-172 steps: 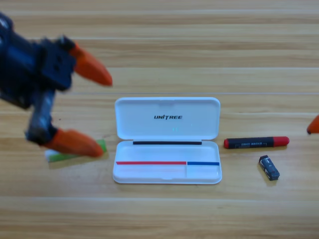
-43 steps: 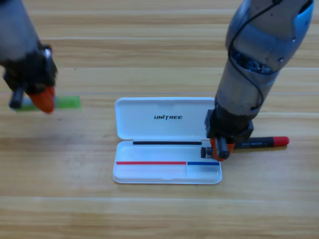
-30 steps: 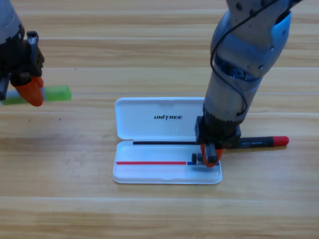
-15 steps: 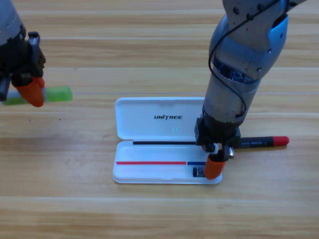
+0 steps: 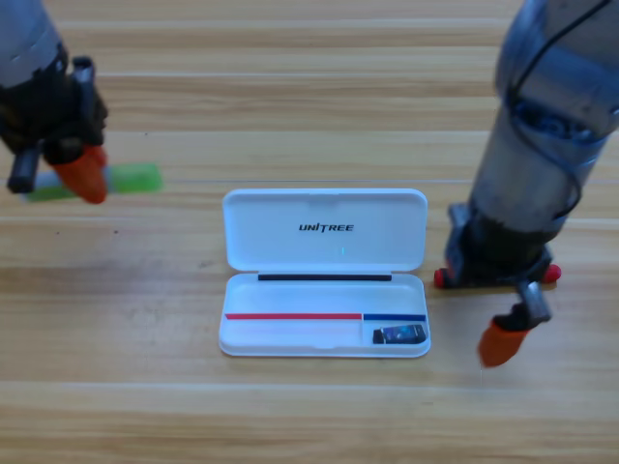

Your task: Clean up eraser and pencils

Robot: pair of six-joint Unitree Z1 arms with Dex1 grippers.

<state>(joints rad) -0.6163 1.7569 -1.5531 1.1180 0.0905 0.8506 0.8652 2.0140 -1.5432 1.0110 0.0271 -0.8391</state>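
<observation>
The eraser, a small black block, lies in the small right compartment of the open white case. My right gripper hangs to the right of the case, off its front right corner. It is open and holds nothing, with one orange jaw swung out. The right arm covers most of the black pencil, so only its red ends show beside the case. At the far left my left gripper is shut on the pale green pencil, which it holds level above the table.
The case's lid lies flat towards the back, marked UNITREE. Its long left compartment holds nothing. Bare wooden table runs along the front.
The right gripper has let go of the eraser in the case's right compartment and moved right, off the case. The left gripper with the green pencil has shifted slightly right.
</observation>
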